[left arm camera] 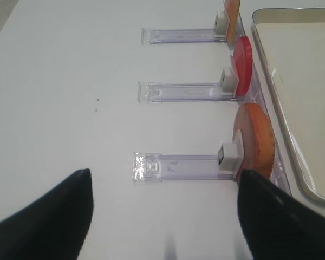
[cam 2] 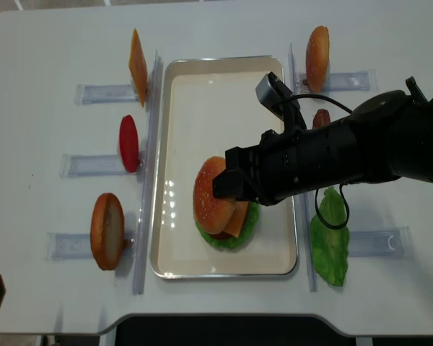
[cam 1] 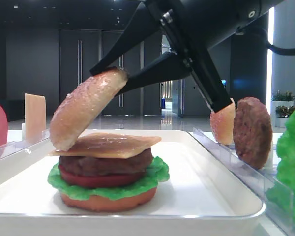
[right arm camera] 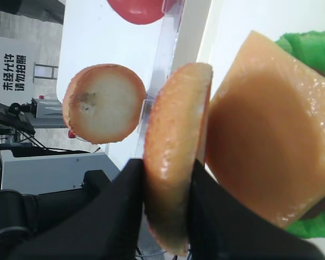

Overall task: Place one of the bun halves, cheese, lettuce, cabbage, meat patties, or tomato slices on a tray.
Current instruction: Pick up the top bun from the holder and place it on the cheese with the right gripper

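- From the low side view we saw the right gripper (cam 1: 119, 81) clamped on the bun top (cam 1: 88, 108), its two black fingers pinching the upper edge; the bun hung tilted, its lower edge touching the cheese slice (cam 1: 108, 144) that capped the stack on the tray (cam 1: 221, 196).
- Only that view gave us the stack's layers: lettuce (cam 1: 108, 189) and a tomato slice (cam 1: 101, 180) under a meat patty (cam 1: 105, 163), with an orange-tan base at the bottom; beside the tray's right rim stood a second patty (cam 1: 252, 132) on edge.
- The right wrist camera showed us the grip itself; the jaws pressed on both faces of the bun, seen edge-on, with the cheese just beside it.
- The overhead view alone placed things around the tray; the stack sat in the tray's near half; left of the tray stood an upright cheese slice (cam 2: 138, 67), a red slice (cam 2: 128, 143) and a bun half (cam 2: 107, 231), each in a clear holder; right of it, likewise held, stood a lettuce leaf (cam 2: 330, 241) and another bun (cam 2: 317, 58).
- The left wrist camera showed us the left gripper (left arm camera: 165, 216) with its dark fingers standing apart and holding nothing, over the table left of the tray.
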Controlling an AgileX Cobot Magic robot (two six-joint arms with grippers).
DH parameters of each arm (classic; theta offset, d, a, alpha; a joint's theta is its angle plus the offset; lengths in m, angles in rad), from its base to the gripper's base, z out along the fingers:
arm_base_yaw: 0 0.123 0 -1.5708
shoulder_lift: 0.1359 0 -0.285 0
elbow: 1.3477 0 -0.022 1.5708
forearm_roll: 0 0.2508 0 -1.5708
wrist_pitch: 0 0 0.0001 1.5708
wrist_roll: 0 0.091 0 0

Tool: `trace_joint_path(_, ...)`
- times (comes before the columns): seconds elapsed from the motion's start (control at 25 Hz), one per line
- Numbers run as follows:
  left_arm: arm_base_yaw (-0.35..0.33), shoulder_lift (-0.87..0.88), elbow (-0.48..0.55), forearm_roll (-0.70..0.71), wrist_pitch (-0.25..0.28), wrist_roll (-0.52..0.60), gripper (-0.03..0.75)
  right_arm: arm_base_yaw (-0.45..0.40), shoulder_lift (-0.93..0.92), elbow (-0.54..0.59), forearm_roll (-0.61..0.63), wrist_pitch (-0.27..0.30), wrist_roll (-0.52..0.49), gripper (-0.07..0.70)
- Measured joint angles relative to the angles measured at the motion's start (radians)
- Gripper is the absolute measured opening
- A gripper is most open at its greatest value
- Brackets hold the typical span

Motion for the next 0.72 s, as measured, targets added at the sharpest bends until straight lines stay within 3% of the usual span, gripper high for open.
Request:
trace_joint_path(0.32,0.0,0.0,0.0,0.0,0.0,0.0,0.636,0.0,0.0,0.0,-0.029,-0.018,-0.002,0.239)
trace_joint_path(0.72,0.0,0.0,0.0,0.0,0.0,0.0,0.636,-0.001,0.0,0.0,-0.072,-0.107,-0.036,0.385)
